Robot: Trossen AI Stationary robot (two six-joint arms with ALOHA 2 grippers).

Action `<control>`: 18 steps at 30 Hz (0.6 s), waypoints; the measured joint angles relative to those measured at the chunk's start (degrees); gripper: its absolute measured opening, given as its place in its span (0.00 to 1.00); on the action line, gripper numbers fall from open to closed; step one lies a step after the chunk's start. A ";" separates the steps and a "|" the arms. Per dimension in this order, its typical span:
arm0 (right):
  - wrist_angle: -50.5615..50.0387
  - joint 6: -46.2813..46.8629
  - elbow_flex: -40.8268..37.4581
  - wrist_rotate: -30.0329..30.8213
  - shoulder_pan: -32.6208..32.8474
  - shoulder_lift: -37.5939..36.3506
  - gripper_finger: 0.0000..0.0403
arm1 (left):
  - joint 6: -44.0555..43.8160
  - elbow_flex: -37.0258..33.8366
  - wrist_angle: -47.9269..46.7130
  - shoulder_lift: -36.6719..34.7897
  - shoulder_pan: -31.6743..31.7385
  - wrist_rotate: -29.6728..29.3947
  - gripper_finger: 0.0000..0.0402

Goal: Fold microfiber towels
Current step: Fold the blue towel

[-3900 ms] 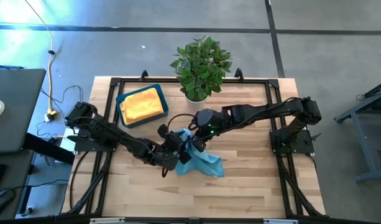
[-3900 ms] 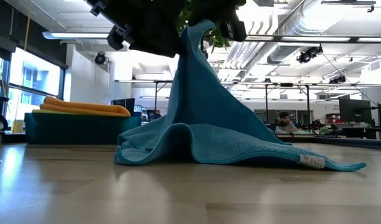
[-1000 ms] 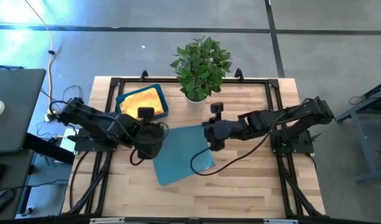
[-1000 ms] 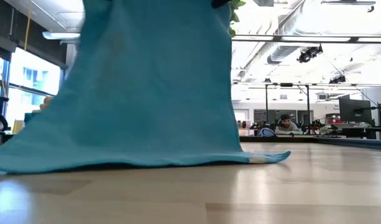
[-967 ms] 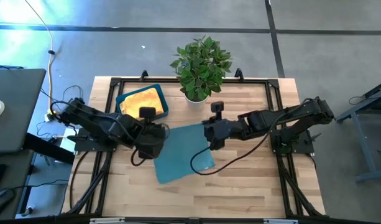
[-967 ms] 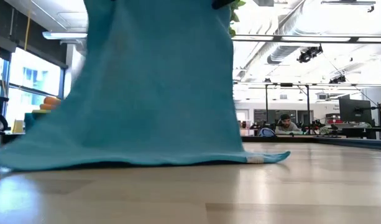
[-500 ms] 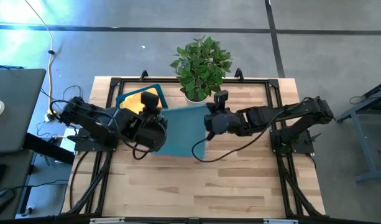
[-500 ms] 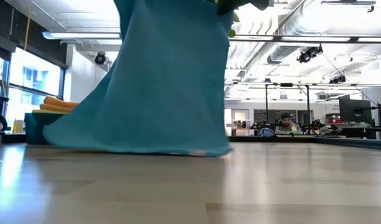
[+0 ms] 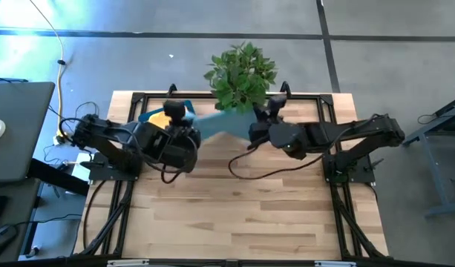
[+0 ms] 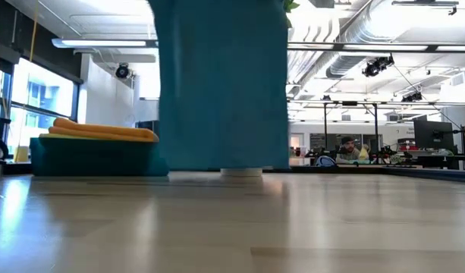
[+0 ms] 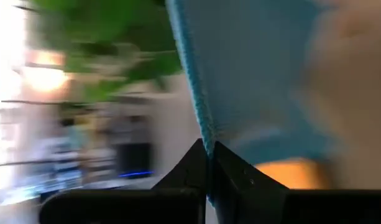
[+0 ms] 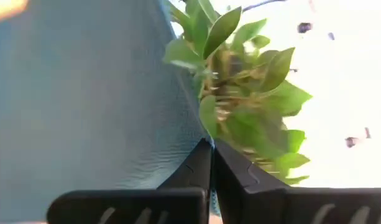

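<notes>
The teal-blue towel [image 9: 221,122] hangs stretched between your two grippers over the table's far half, its lower edge clear above the wood, near the blue tray [image 10: 92,158] holding folded orange and yellow towels [image 10: 103,130]. From left to right, your left gripper [image 9: 184,119] pinches one top corner and your right gripper [image 9: 263,113] the other, in front of the potted plant [image 9: 240,70]. The held edge runs left-right between the arms, neither nearer, so I judge laying it flat needs both moving together.

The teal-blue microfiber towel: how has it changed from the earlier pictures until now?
The teal-blue microfiber towel, first crumpled on the table, was lifted, spread and carried toward the leafy green potted plant; it now hangs flat. The left gripper and right gripper remain shut on it. The blue rectangular tray stayed.
</notes>
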 joint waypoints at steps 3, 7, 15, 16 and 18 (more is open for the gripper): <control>-10.59 14.09 0.00 -7.51 1.99 0.01 0.00 | -6.53 -0.89 1.19 -0.04 -1.14 13.81 0.00; -25.99 37.18 -1.33 -22.96 4.42 2.40 0.00 | -12.88 -5.83 6.58 1.14 -3.33 25.80 0.00; -28.76 56.12 -8.71 -40.59 10.50 6.08 0.00 | -14.75 -14.84 20.36 9.12 -9.53 37.31 0.00; -28.31 58.91 -9.17 -42.64 11.08 6.26 0.00 | -15.29 -14.79 21.11 10.30 -10.16 38.08 0.00; -27.08 63.93 -10.02 -46.41 12.17 6.45 0.00 | -16.64 -14.47 21.88 12.22 -10.93 40.40 0.00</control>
